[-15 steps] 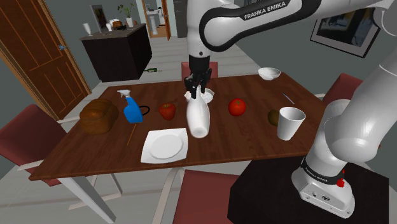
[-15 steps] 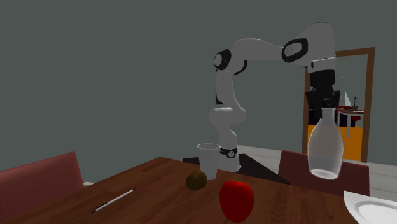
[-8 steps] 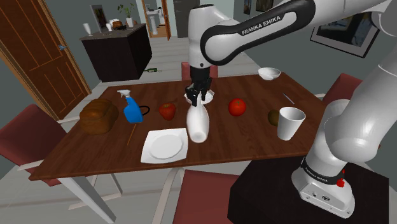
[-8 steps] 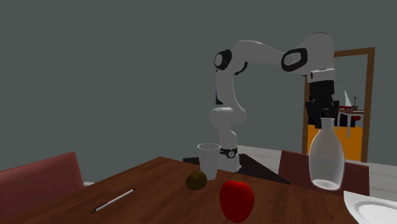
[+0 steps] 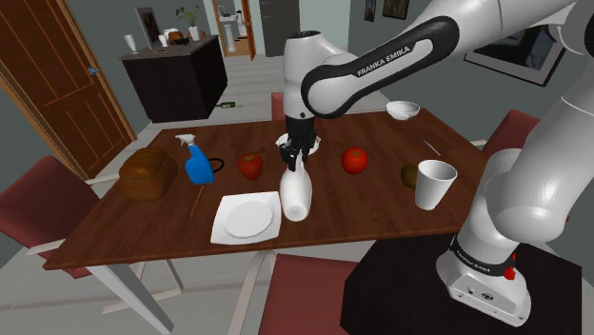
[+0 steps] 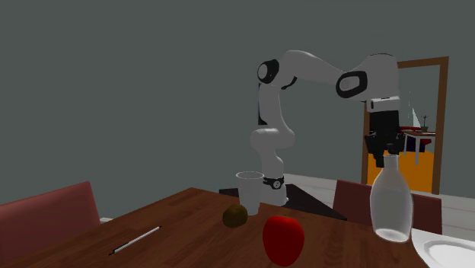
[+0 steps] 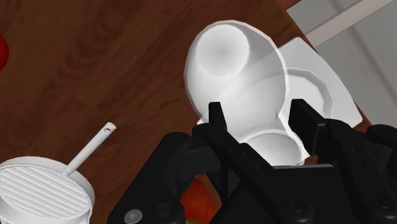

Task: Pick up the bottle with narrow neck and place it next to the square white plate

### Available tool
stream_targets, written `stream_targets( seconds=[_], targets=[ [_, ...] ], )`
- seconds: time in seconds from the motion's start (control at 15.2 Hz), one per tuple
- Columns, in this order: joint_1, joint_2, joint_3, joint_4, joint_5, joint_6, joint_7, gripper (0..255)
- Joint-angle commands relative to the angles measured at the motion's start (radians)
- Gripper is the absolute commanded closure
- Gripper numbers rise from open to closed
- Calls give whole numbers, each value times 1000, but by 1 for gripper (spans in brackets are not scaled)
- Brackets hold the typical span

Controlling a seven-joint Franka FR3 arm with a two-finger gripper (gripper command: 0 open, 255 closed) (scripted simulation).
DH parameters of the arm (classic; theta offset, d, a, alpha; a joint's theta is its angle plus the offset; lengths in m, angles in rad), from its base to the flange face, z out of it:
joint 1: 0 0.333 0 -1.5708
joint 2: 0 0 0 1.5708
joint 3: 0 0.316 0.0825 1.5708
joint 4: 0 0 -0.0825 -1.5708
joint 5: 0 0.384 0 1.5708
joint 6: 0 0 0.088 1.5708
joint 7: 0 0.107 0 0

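The hand [image 5: 294, 155] holds the white bottle [image 5: 295, 196] tight by its thin neck. The bottle is upright, just above the table beside the square plate [image 5: 244, 218].

Two red fruits [image 5: 250, 166] [image 5: 354, 159], one narrow-necked bottle [image 5: 295, 195], one square plate [image 5: 246, 217], one cup [image 5: 435, 184]

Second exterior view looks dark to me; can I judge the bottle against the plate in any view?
Second exterior view: dim, but the see-through bottle stands out pale; the plate is cropped at the frame's corner. Shoulder view: evenly lit, both clear. Wrist view: white on white, outlines merge.
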Motion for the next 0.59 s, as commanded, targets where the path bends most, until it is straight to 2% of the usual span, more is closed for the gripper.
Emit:
stream_targets(
  seconds=[0.0, 0.53],
  targets=[
    [-1, 9, -1, -16, -1, 27, -1, 255],
    [-1, 17, 0, -29, -3, 48, 0, 255]
  ],
)
